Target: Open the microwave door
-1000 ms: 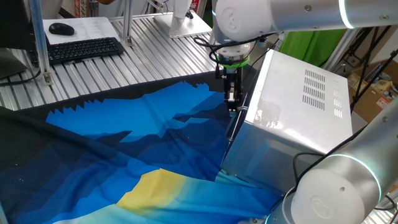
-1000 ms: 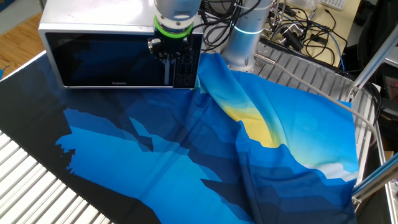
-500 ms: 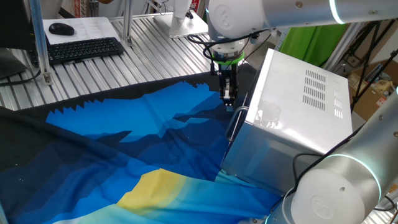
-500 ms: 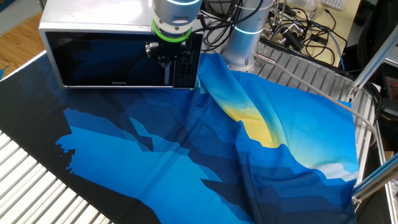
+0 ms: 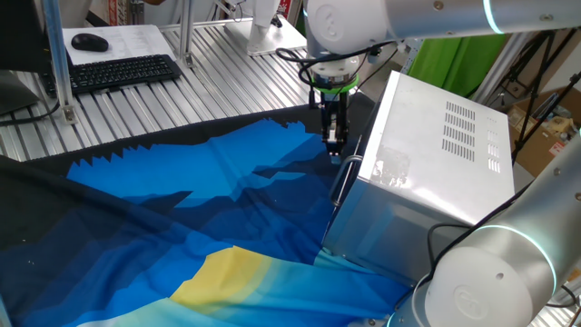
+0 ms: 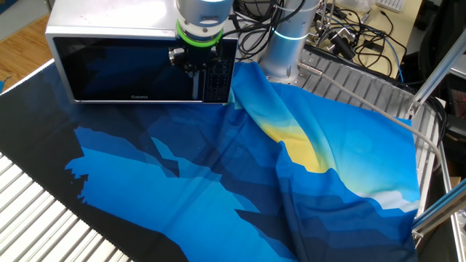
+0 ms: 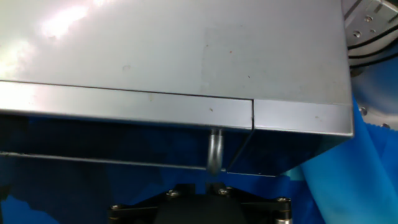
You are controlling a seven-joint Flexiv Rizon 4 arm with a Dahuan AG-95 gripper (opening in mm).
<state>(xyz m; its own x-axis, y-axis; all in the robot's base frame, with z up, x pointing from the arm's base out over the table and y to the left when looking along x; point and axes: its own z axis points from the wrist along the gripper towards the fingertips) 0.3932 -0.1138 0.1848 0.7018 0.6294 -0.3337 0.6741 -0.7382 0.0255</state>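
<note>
While my fingers (image 5: 334, 143) are just in front of the handle (image 7: 214, 150) | microwave door (image 6: 127, 69) closed | risk: slipping off when pulling

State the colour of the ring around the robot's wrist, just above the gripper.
The ring is bright green, clearest in the other fixed view.

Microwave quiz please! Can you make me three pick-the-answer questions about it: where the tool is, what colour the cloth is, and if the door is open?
1. Where is the tool?
A. at the door handle
B. over the keyboard
C. on the yellow patch

2. What colour is most of the cloth?
A. red
B. blue
C. green

3. How is the microwave door?
A. wide open
B. taken off
C. closed

Answers: 1 A, the tool hangs right in front of the handle. 2 B, blue shades cover it, with one yellow patch. 3 C, the door sits flush with the microwave.
</note>
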